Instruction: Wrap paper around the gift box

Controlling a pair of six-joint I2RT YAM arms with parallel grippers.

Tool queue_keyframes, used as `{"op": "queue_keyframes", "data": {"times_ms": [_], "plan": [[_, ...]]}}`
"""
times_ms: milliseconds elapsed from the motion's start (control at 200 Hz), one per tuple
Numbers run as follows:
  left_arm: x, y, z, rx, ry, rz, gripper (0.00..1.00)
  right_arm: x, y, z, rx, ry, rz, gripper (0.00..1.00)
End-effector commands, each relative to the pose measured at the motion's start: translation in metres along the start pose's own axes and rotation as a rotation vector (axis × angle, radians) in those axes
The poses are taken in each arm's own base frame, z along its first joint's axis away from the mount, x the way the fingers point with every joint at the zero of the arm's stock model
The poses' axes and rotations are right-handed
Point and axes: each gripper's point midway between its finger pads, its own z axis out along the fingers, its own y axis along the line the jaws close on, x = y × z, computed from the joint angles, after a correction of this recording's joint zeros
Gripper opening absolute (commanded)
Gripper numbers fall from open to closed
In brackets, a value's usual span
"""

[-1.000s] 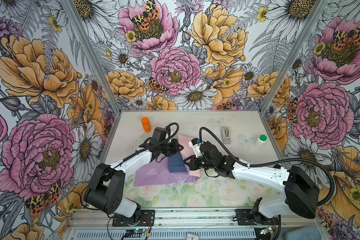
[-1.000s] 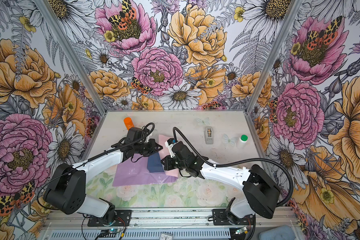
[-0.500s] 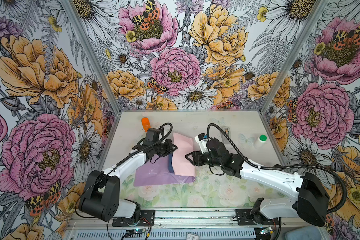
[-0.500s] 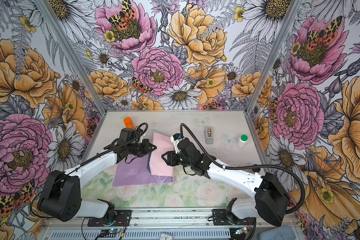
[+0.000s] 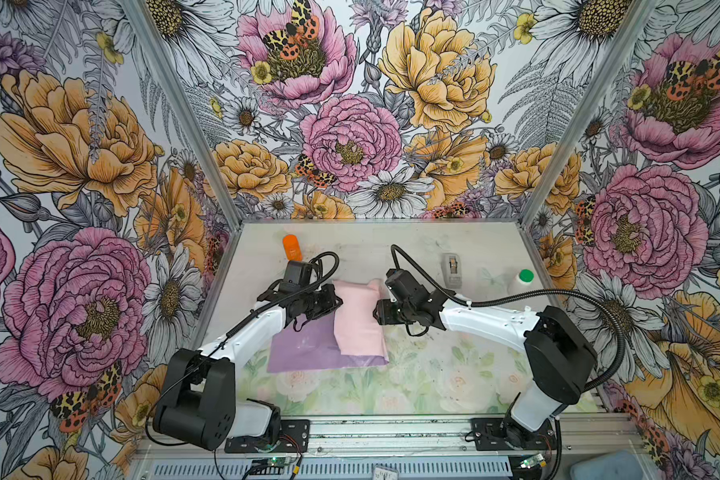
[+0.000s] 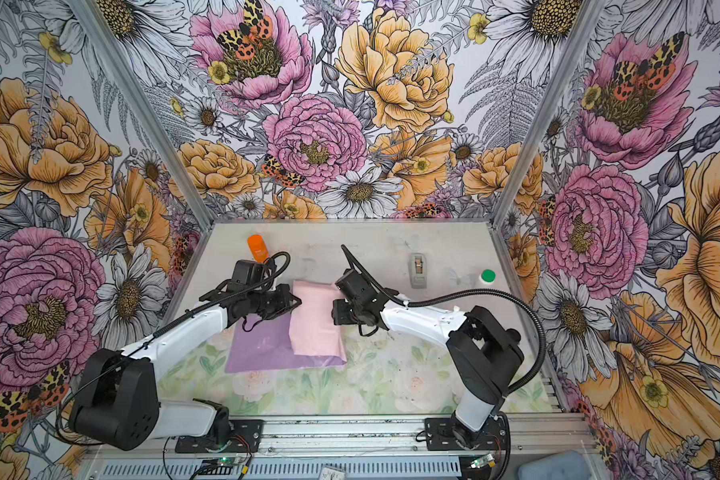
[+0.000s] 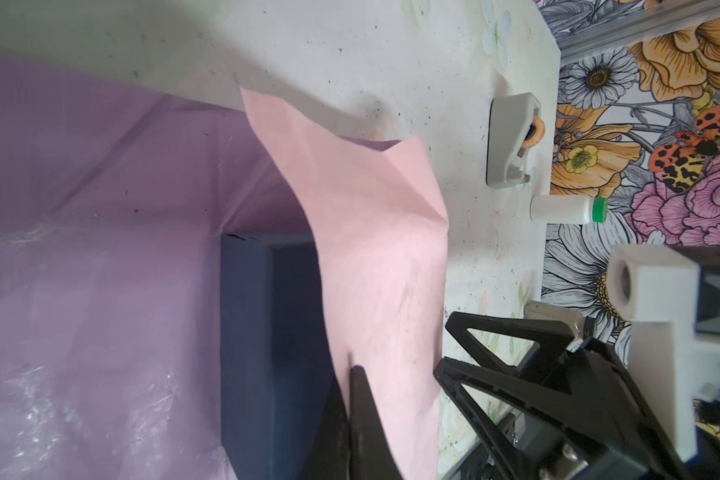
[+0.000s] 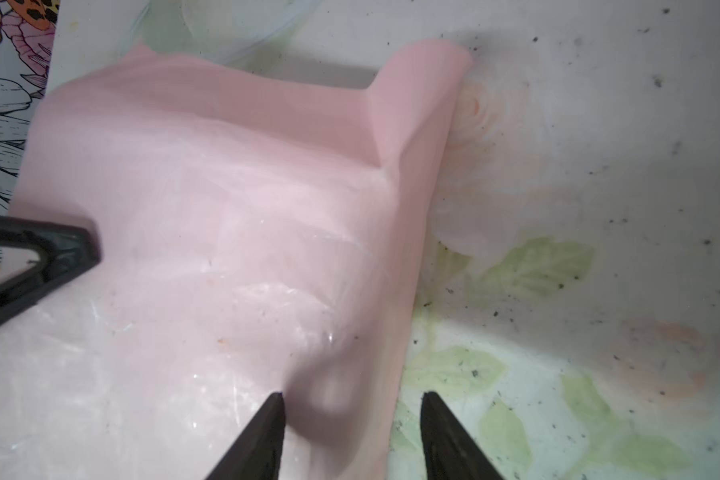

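Pinching: left gripper [image 7: 352,374] is closed tight on the pink flap edge of the paper [image 7: 375,257]
right gripper [image 8: 354,401]: jaws partly apart, holding nothing, over the flap's edge and the table [image 8: 599,208]
gift box [image 7: 267,332]: on the lilac side, partly under the flap, hidden in both top views

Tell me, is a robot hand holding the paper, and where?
The right gripper is open by the paper, holding nothing. The left gripper is shut with its tip at the pink flap's edge; whether it pinches that edge cannot be told.
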Motion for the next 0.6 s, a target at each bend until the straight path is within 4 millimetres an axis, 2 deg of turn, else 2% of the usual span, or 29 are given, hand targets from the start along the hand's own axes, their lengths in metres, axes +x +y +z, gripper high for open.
{"op": "queue_keyframes", "data": {"times_ms": [0,225,370,430,595], "plan": [[0.002,0.016,-0.004,-0.058,-0.014,0.023,0.00,-0.009,0.012,-0.001,-0.025,-0.009,-0.021,0.55],[0.006,0.029,-0.002,-0.104,-0.008,0.017,0.00,0.006,0.011,0.016,-0.018,0.047,-0.030,0.54],[0.006,0.035,-0.006,-0.123,-0.023,-0.008,0.30,0.013,0.006,0.020,0.001,0.062,-0.027,0.54],[0.005,0.038,-0.008,-0.124,-0.032,-0.025,0.48,0.015,0.004,0.022,0.009,0.065,-0.025,0.54],[0.006,0.047,-0.011,-0.133,-0.044,-0.059,0.56,0.019,0.002,0.024,0.016,0.073,-0.018,0.54]]}}
